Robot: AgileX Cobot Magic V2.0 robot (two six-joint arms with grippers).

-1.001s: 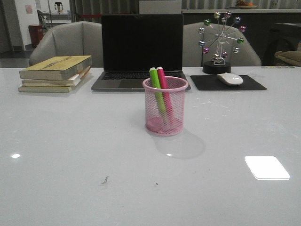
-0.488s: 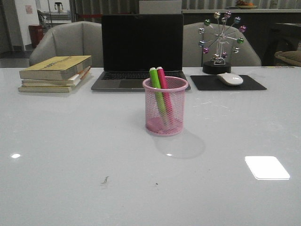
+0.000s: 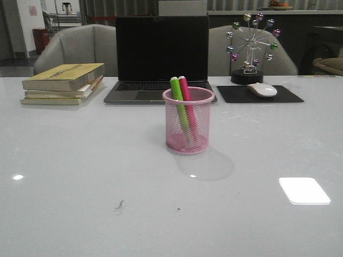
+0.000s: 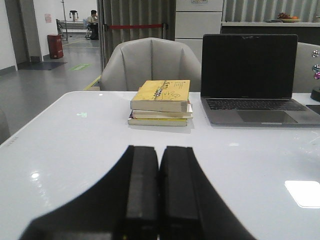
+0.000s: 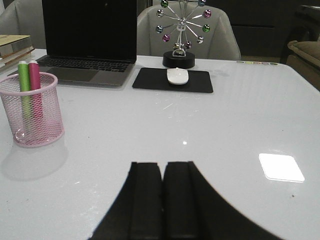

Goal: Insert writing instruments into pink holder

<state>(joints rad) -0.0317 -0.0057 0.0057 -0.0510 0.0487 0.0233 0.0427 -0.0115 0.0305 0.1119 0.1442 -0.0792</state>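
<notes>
A glossy white table (image 3: 80, 176) fills the scene, with grey padded chairs behind it and ceiling lights mirrored in its surface. At the far left lies a stack of books (image 3: 63, 84), the top cover yellow and matte. Next comes an open laptop (image 3: 161, 59) with a dark screen and a grey metal deck. Just in front of it, near the table's middle, stands the pink holder (image 3: 188, 121), a round wire-mesh cup with a solid rim and base, narrowing slightly downward. Both writing instruments are already inside it: the lime green marker (image 3: 179, 105) and the pink marker (image 3: 187, 105) lean side by side, their upper ends rising above the rim. Further right sit a white mouse (image 3: 262, 89) on a black mat (image 3: 259, 95), and a small wheel ornament (image 3: 250, 47) with coloured balls.

The markers look light, stiff and smooth-bodied, so a grip across the mid-barrel would likely hold best; the mesh cup seems light and easy to tip if nudged.

The left gripper (image 4: 159, 192) has its black pads pressed together, holding nothing, well away from the cup. The right gripper (image 5: 162, 200) is likewise closed and empty, with the holder off to one side of it.
</notes>
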